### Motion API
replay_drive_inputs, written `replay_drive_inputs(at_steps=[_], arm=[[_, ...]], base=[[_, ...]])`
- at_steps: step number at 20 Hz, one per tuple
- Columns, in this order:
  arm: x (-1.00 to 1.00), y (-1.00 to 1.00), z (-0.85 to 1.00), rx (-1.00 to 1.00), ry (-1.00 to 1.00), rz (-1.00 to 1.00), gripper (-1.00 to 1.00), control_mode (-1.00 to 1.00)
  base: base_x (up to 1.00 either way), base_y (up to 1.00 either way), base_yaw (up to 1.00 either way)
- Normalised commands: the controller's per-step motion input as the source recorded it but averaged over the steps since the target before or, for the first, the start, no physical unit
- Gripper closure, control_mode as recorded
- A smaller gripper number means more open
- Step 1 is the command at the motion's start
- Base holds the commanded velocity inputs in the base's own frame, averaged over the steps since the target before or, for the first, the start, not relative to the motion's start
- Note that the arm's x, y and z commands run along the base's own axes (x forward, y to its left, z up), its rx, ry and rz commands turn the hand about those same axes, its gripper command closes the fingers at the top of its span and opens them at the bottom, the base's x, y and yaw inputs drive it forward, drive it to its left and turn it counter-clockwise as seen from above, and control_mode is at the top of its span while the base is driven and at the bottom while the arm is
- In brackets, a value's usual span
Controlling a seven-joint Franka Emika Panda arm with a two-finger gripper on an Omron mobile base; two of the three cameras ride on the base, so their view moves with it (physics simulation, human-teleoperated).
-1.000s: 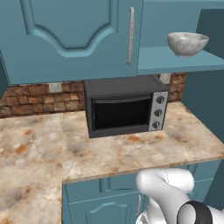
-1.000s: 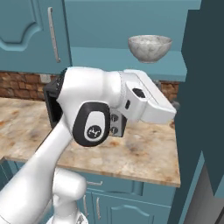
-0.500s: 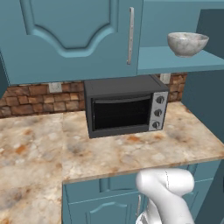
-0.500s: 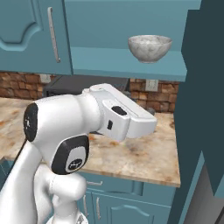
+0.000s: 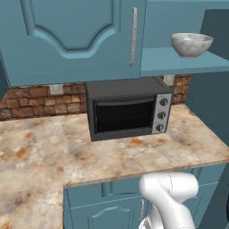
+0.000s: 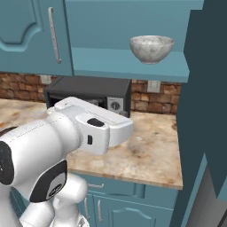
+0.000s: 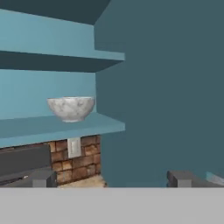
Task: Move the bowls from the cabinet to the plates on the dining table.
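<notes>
1. The gripper (image 7: 111,179) has its two dark fingertips (image 7: 41,178) spread as wide as they go, with nothing between them; it points toward the open shelf.
2. The cabinet (image 5: 71,40) hangs above the counter (image 5: 134,152), its arched door shut, with a long silver handle (image 5: 133,36) beside the open teal shelf (image 6: 128,62).
3. A black toaster oven (image 5: 127,108) stands on the counter against the brick backsplash (image 5: 31,100), below the cabinet.
4. The grey-white marbled bowl (image 6: 151,48) sits upright on the shelf, near the dark teal side wall (image 7: 166,87).
</notes>
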Motion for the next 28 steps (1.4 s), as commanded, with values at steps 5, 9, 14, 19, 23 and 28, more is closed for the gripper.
replay_drive_inputs(at_steps=[5, 9, 14, 19, 23, 28], arm=[[-0.16, 0.62, 0.21, -0.09, 0.0, 0.17, -1.0, -1.0], [-0.11, 0.62, 0.23, -0.1, -0.02, 0.12, -1.0, -1.0], [-0.06, 0.59, 0.16, -0.09, -0.04, 0.07, -1.0, -1.0], [-0.01, 0.51, 0.14, -0.05, -0.02, 0.05, -1.0, -1.0], [0.0, 0.47, 0.16, 0.0, 0.0, 0.05, -1.0, -1.0], [0.0, 0.38, 0.1, 0.0, 0.0, 0.07, -1.0, -1.0]], base=[[0.0, 0.0, 0.0], [0.0, 0.0, 0.0], [0.0, 0.0, 0.0], [0.0, 0.0, 0.0], [0.0, 0.0, 0.0], [0.0, 0.0, 0.0]])
